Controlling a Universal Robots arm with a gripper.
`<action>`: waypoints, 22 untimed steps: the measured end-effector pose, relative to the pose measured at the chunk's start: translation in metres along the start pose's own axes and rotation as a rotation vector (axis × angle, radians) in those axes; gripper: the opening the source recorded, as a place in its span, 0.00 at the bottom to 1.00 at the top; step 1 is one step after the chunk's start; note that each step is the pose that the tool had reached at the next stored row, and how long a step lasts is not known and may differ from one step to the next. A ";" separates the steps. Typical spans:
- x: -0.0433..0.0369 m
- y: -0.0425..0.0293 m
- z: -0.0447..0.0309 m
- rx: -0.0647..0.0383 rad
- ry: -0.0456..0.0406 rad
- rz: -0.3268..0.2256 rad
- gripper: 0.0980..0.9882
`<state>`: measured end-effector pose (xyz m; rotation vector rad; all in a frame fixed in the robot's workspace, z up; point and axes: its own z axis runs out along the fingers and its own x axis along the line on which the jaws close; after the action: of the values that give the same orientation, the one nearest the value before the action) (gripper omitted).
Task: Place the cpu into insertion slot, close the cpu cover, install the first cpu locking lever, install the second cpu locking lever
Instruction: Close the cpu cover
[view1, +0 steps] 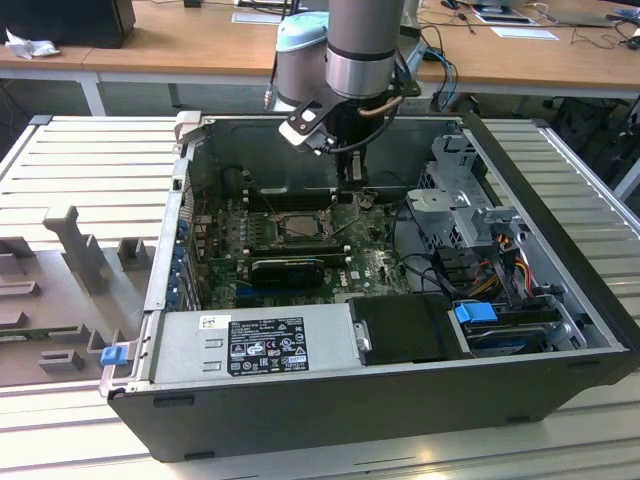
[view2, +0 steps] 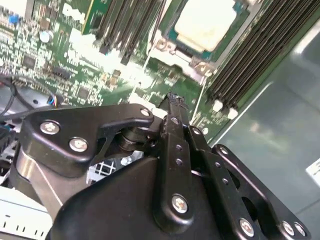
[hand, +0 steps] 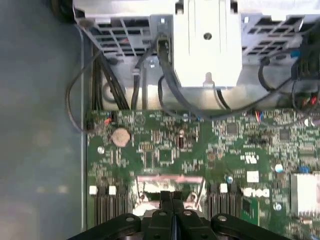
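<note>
Open computer case (view1: 560, 330), green motherboard (view1: 375, 265) on its floor. Low inside, the gripper (view1: 352, 192), just beside the insertion slot (view1: 300, 225), on the exterior view's right of it, with fingers (view2: 176, 125) pressed together and nothing seen between them. In the second wrist view, cpu (view2: 205, 24) flat in the slot, straight ahead of the fingertips, apparently framed by the lowered cpu cover (view2: 175, 50). Long memory slots (view2: 250, 55) along both sides of the insertion slot end short of the fingers, so room sideways as well as upward

Bright, even room light fills my exterior view; the computer case (view1: 400, 400) lies shadowed inside. Glare bleaches the cpu (view2: 205, 22) in the second wrist view, a metal bracket (hand: 207, 50) in the first wrist view.
</note>
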<state>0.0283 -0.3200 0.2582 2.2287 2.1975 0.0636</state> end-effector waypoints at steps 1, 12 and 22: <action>0.0001 0.0063 0.0002 0.000 -0.0001 0.000 0.01; 0.0004 0.0329 0.0026 0.001 0.0005 -0.021 0.01; 0.0003 0.0339 0.0101 0.064 0.0002 -0.019 0.01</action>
<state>0.0626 -0.3199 0.2494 2.2387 2.2521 -0.0062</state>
